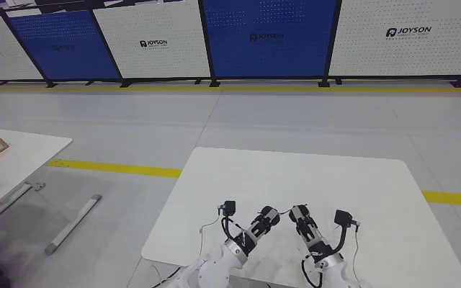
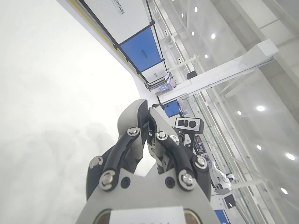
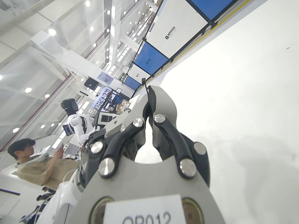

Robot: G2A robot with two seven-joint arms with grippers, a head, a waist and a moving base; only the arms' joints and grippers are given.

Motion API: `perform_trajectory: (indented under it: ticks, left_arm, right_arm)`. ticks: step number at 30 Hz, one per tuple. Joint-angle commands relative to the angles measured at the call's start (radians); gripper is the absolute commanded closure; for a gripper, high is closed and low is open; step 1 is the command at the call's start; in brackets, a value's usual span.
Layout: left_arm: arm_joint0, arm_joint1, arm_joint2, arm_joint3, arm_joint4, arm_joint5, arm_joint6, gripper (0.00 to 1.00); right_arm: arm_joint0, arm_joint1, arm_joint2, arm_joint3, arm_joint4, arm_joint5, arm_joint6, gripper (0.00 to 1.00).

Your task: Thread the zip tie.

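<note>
Over the near edge of the table (image 1: 216,180), about midway along it, both grippers sit close together, tips angled toward each other with a small gap between.

Right gripper (image 3: 149,94): fingers clenched on the zip tie (image 3: 144,83). The tie is black and thin, pinched between the ribbed pads. A short end with a small block on it sticks out past the fingertips, above the table and not touching it.

Left gripper (image 2: 147,108): fingers pressed together, pads meeting along their length. Cannot tell from its wrist view whether any of the tie lies between them.

Top view: a faint dark line seems to bridge the gap between the two grippers above the table; too thin to say where it ends. The left gripper is on the side of the table's left edge, the right gripper just beside it toward the right edge. Both are well apart from the table's far edge.

Surroundings: a yellow floor line (image 1: 115,168) runs past the table on both sides. Beyond the table's far edge stands a fence of blue and white panels (image 1: 270,39). A second table (image 1: 29,151) stands off the left side, well apart.
</note>
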Motion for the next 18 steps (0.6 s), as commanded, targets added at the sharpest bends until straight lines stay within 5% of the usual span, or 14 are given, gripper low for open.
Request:
perform_trajectory:
  ticks: [1,2,3,4,18]
  left_arm:
    - [0.002,0.0,-0.003,-0.002,-0.002,-0.002,-0.002,1.0]
    - [0.003,0.0,-0.004,-0.003,-0.002,-0.003,-0.003,1.0]
    - [0.003,0.0,-0.005,-0.003,-0.002,-0.002,-0.003,1.0]
    - [0.003,0.0,-0.006,-0.003,-0.005,-0.001,0.0,1.0]
    - [0.013,-0.005,-0.036,-0.024,-0.104,0.023,0.032,1.0]
  right_arm:
    - [0.001,0.0,0.0,-0.002,0.002,0.003,0.005,1.0]
    - [0.001,-0.001,0.0,-0.002,0.003,0.004,0.007,1.0]
    - [0.001,-0.001,0.0,-0.003,0.005,0.005,0.009,0.81]
    - [0.0,-0.001,0.0,-0.004,0.01,0.004,0.01,0.0]
    - [-0.071,0.012,0.084,-0.051,0.054,-0.064,-0.003,0.0]
